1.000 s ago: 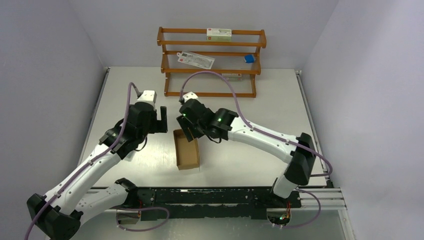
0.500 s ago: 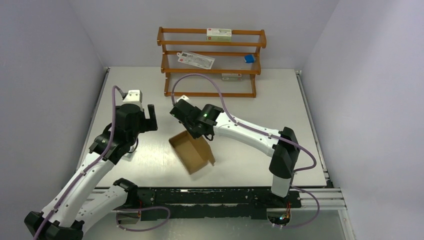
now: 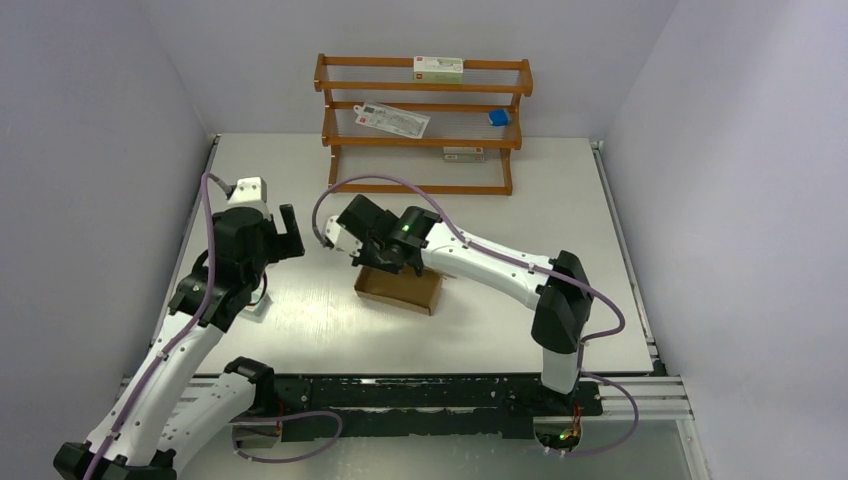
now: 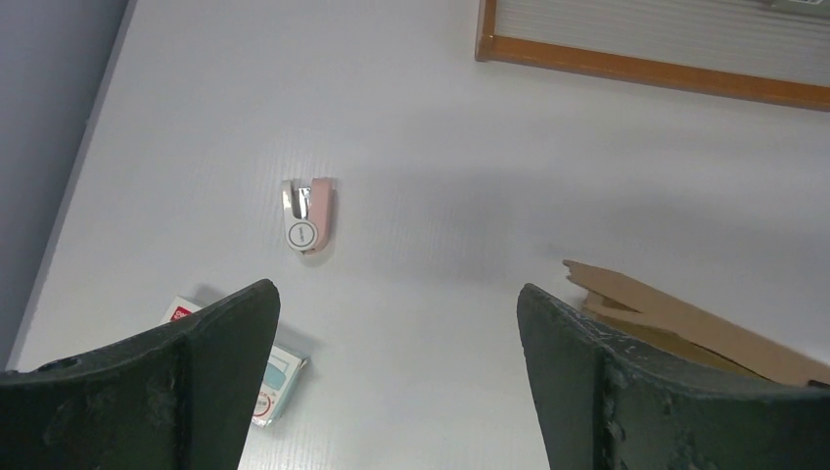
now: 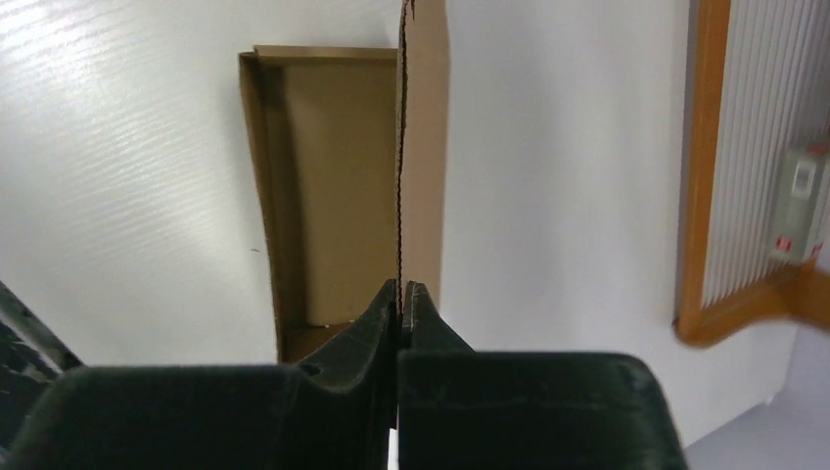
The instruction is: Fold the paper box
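The paper box (image 3: 402, 290) is a shallow brown cardboard tray lying crosswise on the table's middle. My right gripper (image 3: 377, 262) is at its back long side. In the right wrist view the gripper (image 5: 401, 286) is shut on one thin upright long wall of the box (image 5: 338, 196), whose open inside shows to the left of that wall. My left gripper (image 3: 287, 232) hovers to the left of the box, apart from it. In the left wrist view it (image 4: 396, 294) stands wide open with nothing held between the fingers, and a corner of the box (image 4: 675, 318) shows at the right.
A wooden rack (image 3: 420, 125) stands at the back with white cartons (image 3: 438, 66) and a small blue item (image 3: 497, 117) on its shelves. A pink and white clip-like object (image 4: 308, 213) and a small white printed carton (image 4: 269, 382) lie on the table left of the box.
My right gripper closed on the box wall and swung the box from lengthwise to crosswise. My left arm drew back to the left, still open.
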Controlling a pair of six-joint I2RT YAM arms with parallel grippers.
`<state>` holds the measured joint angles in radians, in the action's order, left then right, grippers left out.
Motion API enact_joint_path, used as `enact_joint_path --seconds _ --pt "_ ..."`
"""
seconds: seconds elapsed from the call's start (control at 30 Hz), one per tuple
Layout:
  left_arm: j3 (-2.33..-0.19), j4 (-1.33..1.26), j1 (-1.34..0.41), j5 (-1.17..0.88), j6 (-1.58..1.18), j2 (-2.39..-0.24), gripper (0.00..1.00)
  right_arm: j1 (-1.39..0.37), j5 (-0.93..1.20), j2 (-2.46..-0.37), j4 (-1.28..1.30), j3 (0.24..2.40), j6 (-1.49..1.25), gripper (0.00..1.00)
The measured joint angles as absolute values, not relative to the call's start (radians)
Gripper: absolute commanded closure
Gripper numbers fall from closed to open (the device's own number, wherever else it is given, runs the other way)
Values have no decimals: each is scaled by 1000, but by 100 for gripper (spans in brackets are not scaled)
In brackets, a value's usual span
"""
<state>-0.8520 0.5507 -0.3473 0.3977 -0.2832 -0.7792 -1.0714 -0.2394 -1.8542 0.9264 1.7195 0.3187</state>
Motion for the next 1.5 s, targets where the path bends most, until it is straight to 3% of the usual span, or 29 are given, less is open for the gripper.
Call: enact_joint_path --seconds 0.2,0.37,0.6,0.87,1.2,1.5 --pt "-845 546 -339 380 -281 -770 4 -1016 -96 -1854 858 1699 577 100" --pt "-841 538 -332 333 -267 -769 5 -954 12 -1854 824 1705 705 94" --pt "-836 519 -328 231 -221 -781 5 -926 67 -1880 820 1767 744 51" --pt "-825 494 -325 128 -171 -804 3 -920 73 -1782 731 1649 649 23" --pt "-823 445 -324 -10 -91 -844 9 -715 87 -1414 492 1301 469 19" --pt "-823 414 -324 -28 0 -920 6 -627 139 -1308 332 1028 440 18"
